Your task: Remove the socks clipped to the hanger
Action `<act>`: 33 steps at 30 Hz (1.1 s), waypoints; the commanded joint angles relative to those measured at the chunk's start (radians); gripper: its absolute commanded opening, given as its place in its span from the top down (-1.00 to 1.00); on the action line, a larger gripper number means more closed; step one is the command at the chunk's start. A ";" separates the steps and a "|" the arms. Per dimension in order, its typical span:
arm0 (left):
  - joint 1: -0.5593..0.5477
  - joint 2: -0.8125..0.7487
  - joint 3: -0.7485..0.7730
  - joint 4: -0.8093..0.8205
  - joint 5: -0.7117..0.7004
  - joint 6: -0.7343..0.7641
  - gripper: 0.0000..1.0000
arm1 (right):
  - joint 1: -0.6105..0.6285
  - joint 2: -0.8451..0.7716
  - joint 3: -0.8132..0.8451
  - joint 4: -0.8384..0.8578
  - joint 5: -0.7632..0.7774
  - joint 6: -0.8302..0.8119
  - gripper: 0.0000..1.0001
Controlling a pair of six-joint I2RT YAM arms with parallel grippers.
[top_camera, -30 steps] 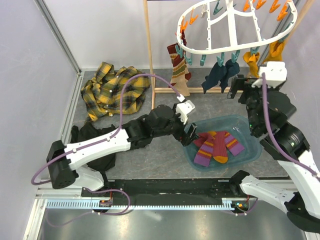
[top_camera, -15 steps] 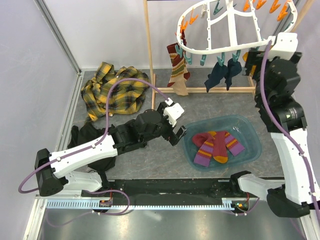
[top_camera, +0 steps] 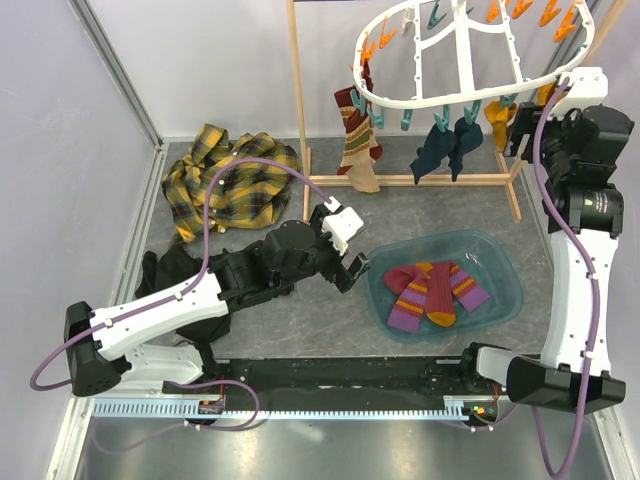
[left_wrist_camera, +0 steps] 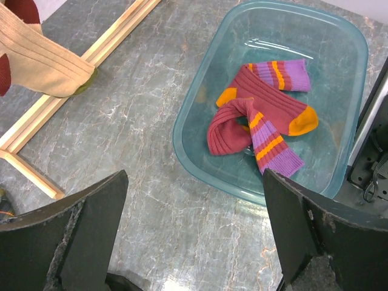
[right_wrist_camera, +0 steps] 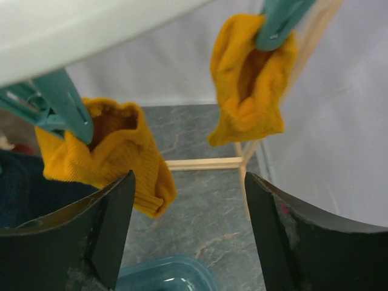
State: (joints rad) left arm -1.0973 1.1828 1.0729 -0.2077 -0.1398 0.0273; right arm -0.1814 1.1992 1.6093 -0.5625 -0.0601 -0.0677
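The right gripper (right_wrist_camera: 189,182) is hovering just under the white hanger (right_wrist_camera: 73,36), its two dark fingers standing wide apart with nothing between them. Just ahead of it and slightly above, two mustard socks (top_camera: 498,115) are dangling, each pinched at the cuff by a teal clip (right_wrist_camera: 66,106). The nearer mustard sock (right_wrist_camera: 103,157) is hanging ahead and left of the gap, close by the left finger. The farther mustard sock (right_wrist_camera: 248,97) is hanging higher, ahead and a little right. Both are hanging with their long axis running straight down from clip to toe, so the coming pull will probably need to run downward, away from the clip. Depth is hard to judge from the wrist view, so the nearer sock may be sitting just beyond the fingertips rather than between them. Farther to this gripper's left along the rim, navy socks (top_camera: 445,145) and, beyond them, maroon and beige socks (top_camera: 355,135) are hanging clipped too. Far below, the left gripper (left_wrist_camera: 195,182) is hovering well above the table, fingers spread and empty. Ahead of it and to its right, a clear blue basin (left_wrist_camera: 209,91) is holding two striped socks (left_wrist_camera: 260,115). The right arm is by far the nearer to the hanging socks.
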 commanded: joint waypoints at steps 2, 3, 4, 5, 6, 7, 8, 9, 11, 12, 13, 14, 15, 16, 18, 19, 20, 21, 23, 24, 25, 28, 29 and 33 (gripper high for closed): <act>-0.007 -0.009 -0.004 0.027 -0.023 0.042 -0.99 | -0.012 0.004 -0.046 0.082 -0.250 0.023 -0.48; -0.009 -0.006 -0.005 0.028 -0.021 0.040 -0.99 | -0.012 -0.001 -0.064 0.096 -0.280 0.029 -0.45; -0.009 -0.005 -0.005 0.030 -0.020 0.039 -0.99 | -0.012 -0.003 -0.074 0.108 -0.294 0.034 -0.41; -0.009 -0.003 -0.005 0.031 -0.018 0.037 -0.99 | -0.012 -0.006 -0.083 0.128 -0.303 0.035 -0.41; -0.007 -0.002 -0.004 0.034 -0.017 0.034 -0.99 | -0.013 -0.007 -0.097 0.133 -0.310 0.035 -0.42; -0.009 0.000 -0.005 0.034 -0.017 0.033 -0.99 | -0.013 -0.006 -0.100 0.136 -0.310 0.039 -0.41; -0.007 0.001 -0.007 0.039 -0.014 0.028 -0.99 | -0.013 -0.006 -0.104 0.136 -0.310 0.039 -0.42; -0.009 0.001 -0.007 0.039 -0.012 0.026 -0.99 | -0.012 -0.007 -0.107 0.138 -0.310 0.042 -0.46; -0.007 0.008 -0.007 0.044 -0.007 0.022 -0.99 | -0.013 -0.015 -0.118 0.141 -0.328 0.051 -0.53; -0.009 0.009 -0.007 0.045 -0.004 0.022 -0.99 | -0.013 -0.018 -0.123 0.144 -0.337 0.057 -0.58; -0.009 0.012 -0.007 0.045 -0.004 0.022 -0.99 | -0.012 -0.027 -0.127 0.147 -0.349 0.060 -0.60; -0.007 0.015 -0.007 0.045 -0.001 0.019 -0.99 | -0.013 -0.029 -0.137 0.156 -0.356 0.068 -0.61; -0.007 0.017 -0.007 0.045 0.005 0.017 -0.99 | -0.013 -0.033 -0.140 0.161 -0.369 0.068 -0.61; -0.009 0.018 -0.007 0.047 0.008 0.016 -0.99 | -0.013 -0.039 -0.146 0.168 -0.385 0.095 -0.62; -0.009 0.018 -0.005 0.050 0.012 0.013 -0.99 | -0.013 -0.044 -0.164 0.196 -0.431 0.121 -0.61; -0.009 0.018 -0.007 0.051 0.012 0.013 -0.99 | -0.013 -0.049 -0.169 0.214 -0.443 0.132 -0.60; -0.009 0.020 -0.005 0.054 0.014 0.011 -0.99 | -0.013 -0.052 -0.176 0.225 -0.475 0.153 -0.59; -0.007 0.021 -0.005 0.063 0.019 0.010 -0.99 | -0.012 -0.053 -0.178 0.233 -0.490 0.166 -0.57; -0.009 0.027 0.013 0.068 0.029 -0.004 -0.99 | -0.010 -0.059 -0.184 0.262 -0.536 0.189 -0.55; -0.009 0.032 0.027 0.068 0.034 -0.009 -0.99 | -0.007 -0.062 -0.186 0.271 -0.544 0.218 -0.54; -0.007 0.034 0.041 0.070 0.037 -0.018 -0.98 | -0.004 -0.066 -0.187 0.286 -0.547 0.229 -0.53; -0.007 0.055 0.134 0.089 0.031 -0.044 -0.97 | 0.017 -0.066 -0.190 0.296 -0.554 0.264 -0.48; -0.009 0.064 0.153 0.100 0.022 -0.050 -0.97 | 0.031 -0.064 -0.190 0.294 -0.554 0.267 -0.47; -0.009 0.098 0.231 0.129 0.020 -0.069 -0.97 | 0.060 -0.081 -0.206 0.296 -0.555 0.289 -0.47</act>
State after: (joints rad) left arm -1.0973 1.2610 1.1988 -0.1707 -0.1207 0.0059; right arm -0.1467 1.1503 1.4189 -0.3206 -0.5747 0.1738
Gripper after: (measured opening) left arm 0.990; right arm 0.732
